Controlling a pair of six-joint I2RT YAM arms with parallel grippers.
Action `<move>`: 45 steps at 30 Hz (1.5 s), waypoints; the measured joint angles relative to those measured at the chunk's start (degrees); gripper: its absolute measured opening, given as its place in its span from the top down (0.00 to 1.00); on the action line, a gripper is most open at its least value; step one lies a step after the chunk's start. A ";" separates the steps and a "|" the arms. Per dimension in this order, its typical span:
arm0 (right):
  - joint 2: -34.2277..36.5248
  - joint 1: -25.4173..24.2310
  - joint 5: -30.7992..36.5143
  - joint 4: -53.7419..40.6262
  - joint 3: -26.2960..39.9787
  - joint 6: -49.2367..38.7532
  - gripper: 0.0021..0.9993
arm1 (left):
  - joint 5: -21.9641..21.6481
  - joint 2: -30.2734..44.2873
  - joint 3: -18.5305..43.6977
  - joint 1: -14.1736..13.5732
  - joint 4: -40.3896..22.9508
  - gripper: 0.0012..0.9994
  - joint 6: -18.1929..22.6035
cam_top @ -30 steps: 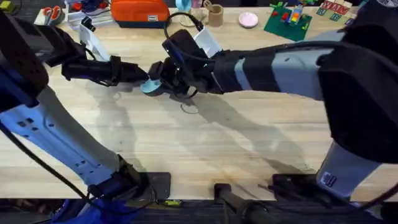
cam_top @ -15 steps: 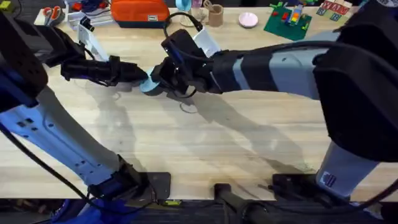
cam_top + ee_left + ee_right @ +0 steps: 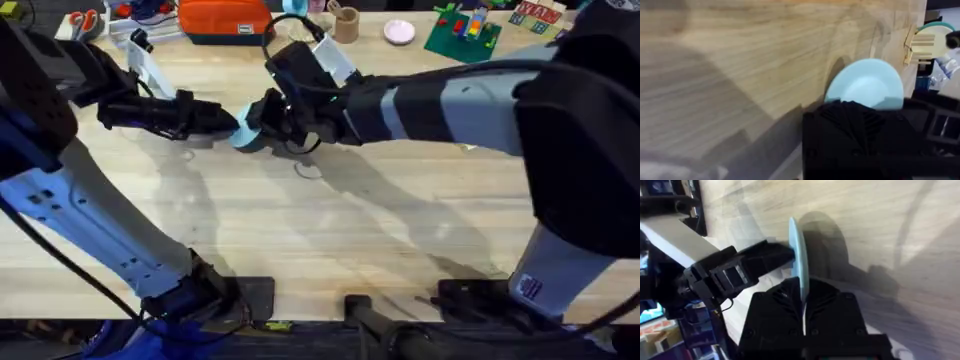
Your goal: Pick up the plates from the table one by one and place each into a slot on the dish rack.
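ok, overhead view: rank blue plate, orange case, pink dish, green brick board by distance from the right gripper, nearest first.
1. light blue plate, at the right gripper
2. orange case, back edge, slightly left
3. pink dish, back, right of centre
4. green brick board, back, further right

Right gripper (image 3: 258, 122) with light blue plate (image 3: 246, 130) now sits almost where it was before.
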 joint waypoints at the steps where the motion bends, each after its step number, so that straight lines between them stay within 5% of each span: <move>1: -0.26 -0.39 0.15 -0.28 0.00 -0.76 0.97 | -0.44 0.01 0.21 -0.02 -0.75 0.96 0.23; 9: -4.97 -4.74 0.96 -2.89 0.00 -7.20 0.97 | -2.34 -1.34 2.22 -0.02 -3.35 0.96 1.56; 18: -12.80 -5.97 1.03 -12.71 0.00 -16.18 0.97 | -4.26 -16.93 2.37 -0.83 -4.35 0.96 1.63; 29: -22.09 -7.09 1.05 -25.52 0.00 -27.28 0.97 | -15.74 -28.70 2.50 -15.46 -4.69 0.96 -4.13; 45: -41.51 -18.47 1.68 -49.16 0.00 -46.08 0.97 | -26.23 -41.39 2.50 -27.89 -8.44 0.96 -11.65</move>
